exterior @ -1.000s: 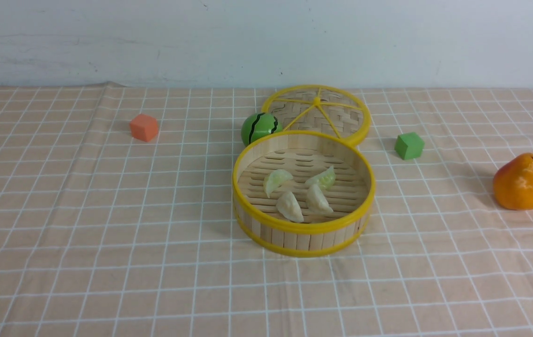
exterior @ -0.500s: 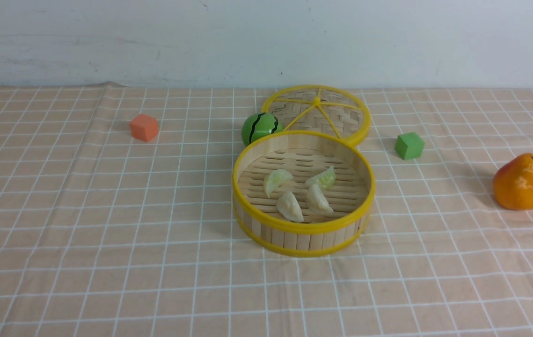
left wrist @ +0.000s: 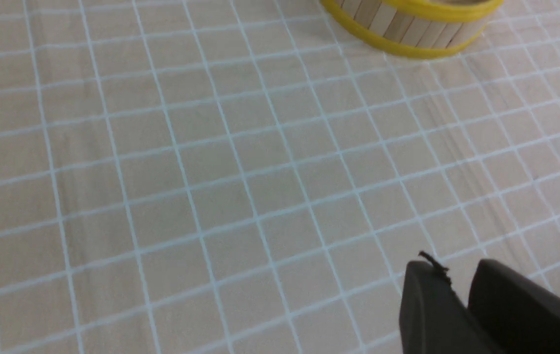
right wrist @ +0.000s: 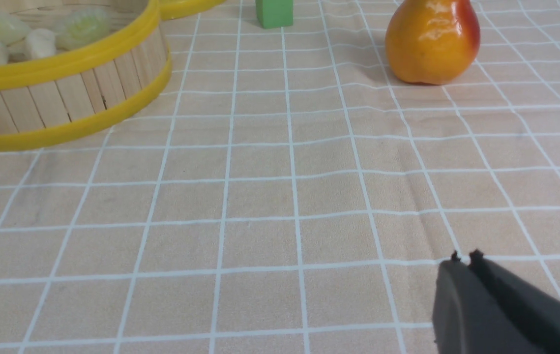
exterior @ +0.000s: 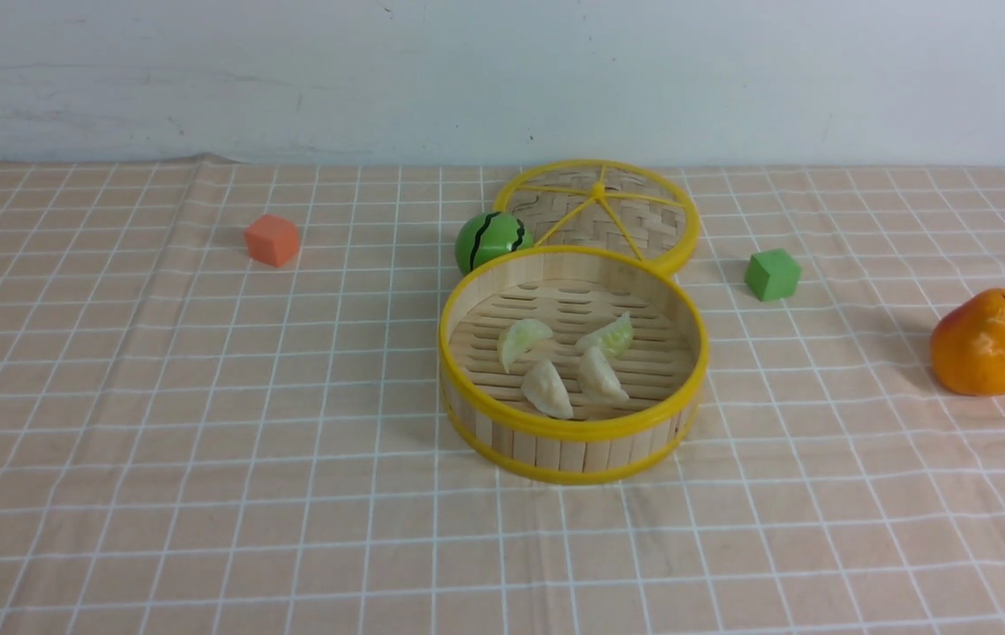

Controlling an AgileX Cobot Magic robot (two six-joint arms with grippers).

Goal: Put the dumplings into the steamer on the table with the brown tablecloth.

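Note:
The steamer (exterior: 573,429), a round bamboo basket with yellow rims, stands mid-table on the brown tablecloth (exterior: 202,397). Inside it lie the dumplings: two pale green ones (exterior: 522,339) (exterior: 608,335) and two beige ones (exterior: 546,388) (exterior: 599,375). Neither gripper shows in the front view. My left gripper (left wrist: 456,268) hovers over bare cloth, well short of the steamer (left wrist: 407,24), its tips a narrow gap apart and empty. My right gripper (right wrist: 464,256) is shut and empty, over cloth to the right of the steamer (right wrist: 63,93), where the dumplings (right wrist: 39,42) peek over the rim.
Behind the steamer lie a flat woven lid with yellow spokes (exterior: 599,212) and a green striped ball (exterior: 489,240). An orange cube (exterior: 272,240) sits far left, a green cube (exterior: 771,274) to the right, and a pear (exterior: 984,344) at the far right.

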